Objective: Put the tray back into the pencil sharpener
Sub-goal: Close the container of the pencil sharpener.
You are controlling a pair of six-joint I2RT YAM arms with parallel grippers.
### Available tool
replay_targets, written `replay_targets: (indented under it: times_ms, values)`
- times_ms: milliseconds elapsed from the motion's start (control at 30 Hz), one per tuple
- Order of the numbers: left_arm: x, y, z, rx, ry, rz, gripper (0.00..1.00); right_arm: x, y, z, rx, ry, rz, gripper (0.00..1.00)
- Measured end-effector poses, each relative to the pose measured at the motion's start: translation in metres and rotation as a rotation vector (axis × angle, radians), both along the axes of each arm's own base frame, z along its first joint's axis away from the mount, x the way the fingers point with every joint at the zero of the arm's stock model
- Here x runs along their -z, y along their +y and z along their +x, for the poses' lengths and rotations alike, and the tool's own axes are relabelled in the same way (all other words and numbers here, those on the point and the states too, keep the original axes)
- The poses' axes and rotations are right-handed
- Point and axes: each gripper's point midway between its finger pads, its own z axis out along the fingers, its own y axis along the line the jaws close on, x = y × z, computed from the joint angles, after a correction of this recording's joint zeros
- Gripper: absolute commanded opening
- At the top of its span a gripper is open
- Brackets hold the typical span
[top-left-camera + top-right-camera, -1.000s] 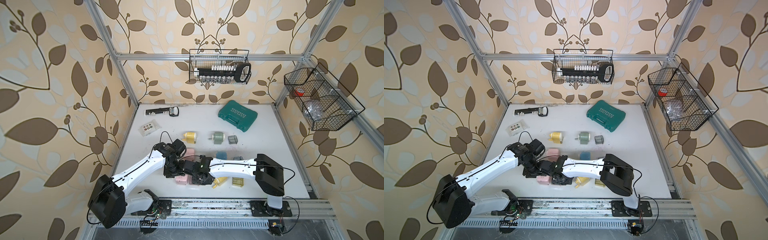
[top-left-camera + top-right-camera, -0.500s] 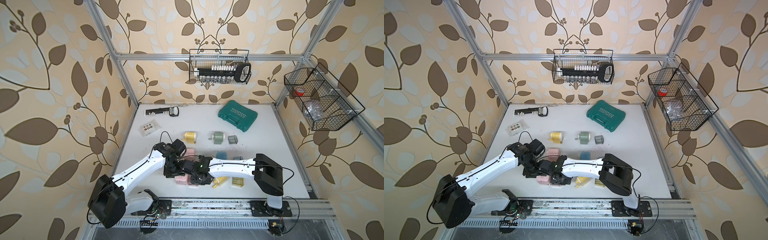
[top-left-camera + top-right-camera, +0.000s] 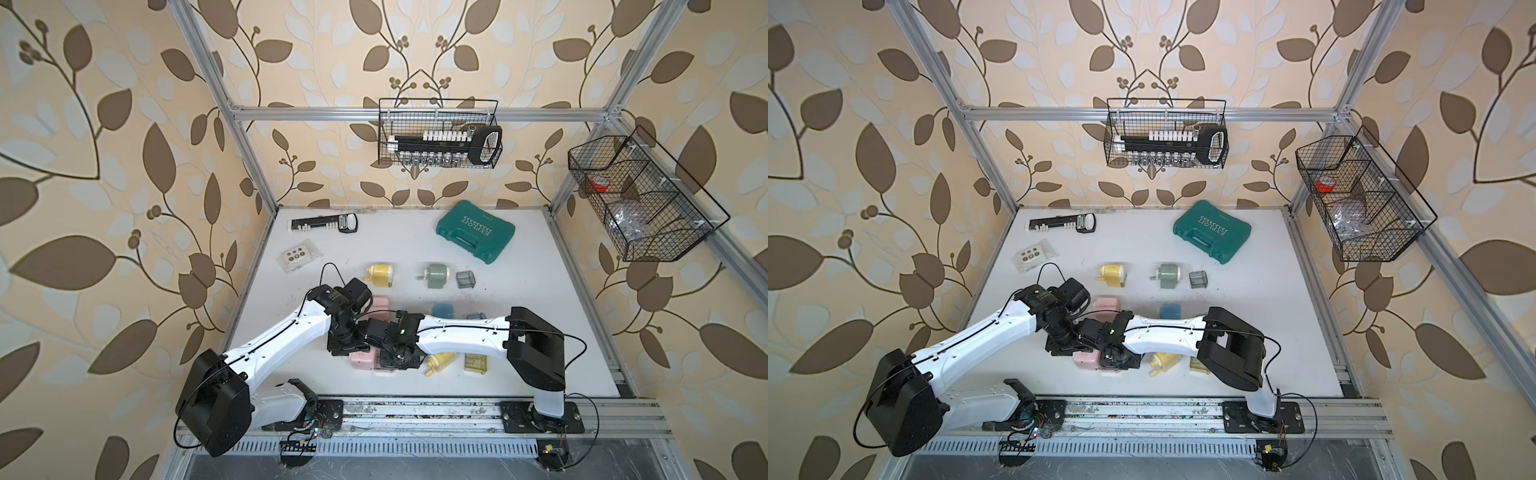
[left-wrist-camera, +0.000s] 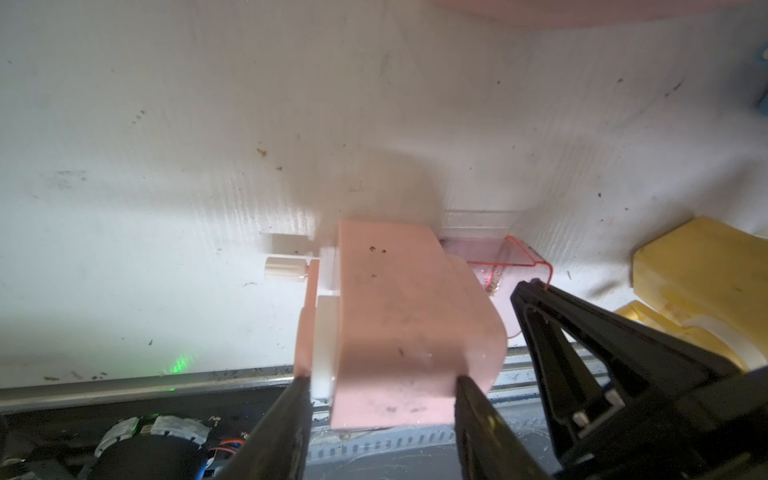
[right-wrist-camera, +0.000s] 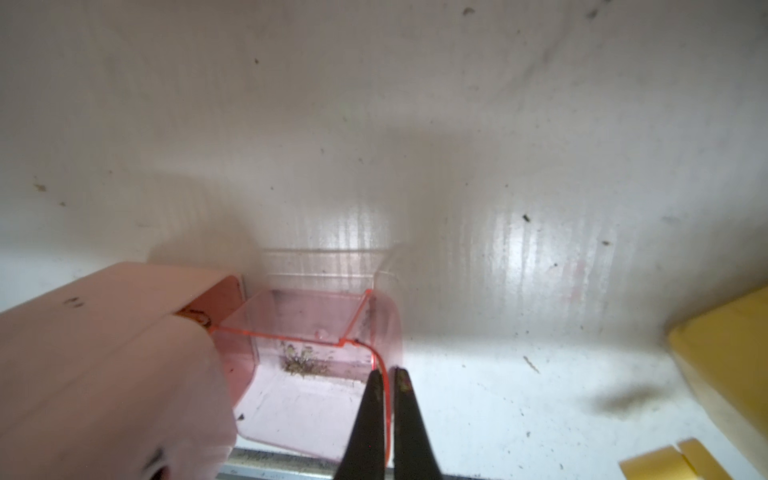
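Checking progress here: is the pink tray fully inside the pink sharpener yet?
Partly in. In the right wrist view the pink tray sticks well out of the pink sharpener, its rim pinched by the right claw.

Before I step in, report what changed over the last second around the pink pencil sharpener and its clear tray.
The right arm edged slightly toward the pink plastic pencil sharpener; its right gripper still pinches the clear pink tray, which is only partly in. No grasp or release shows. The left gripper stays clamped on the sharpener; everything else on the white table is unmoved.
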Motion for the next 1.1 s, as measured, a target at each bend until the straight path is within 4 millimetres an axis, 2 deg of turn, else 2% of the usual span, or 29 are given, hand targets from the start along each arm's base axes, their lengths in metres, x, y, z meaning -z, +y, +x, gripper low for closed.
replay_targets:
  times_ms: [1100]
  values:
    - [0.000,0.000,0.000,0.000,0.000,0.000,0.56,0.004,0.018,0.005,-0.007,-0.016,0.092,0.00]
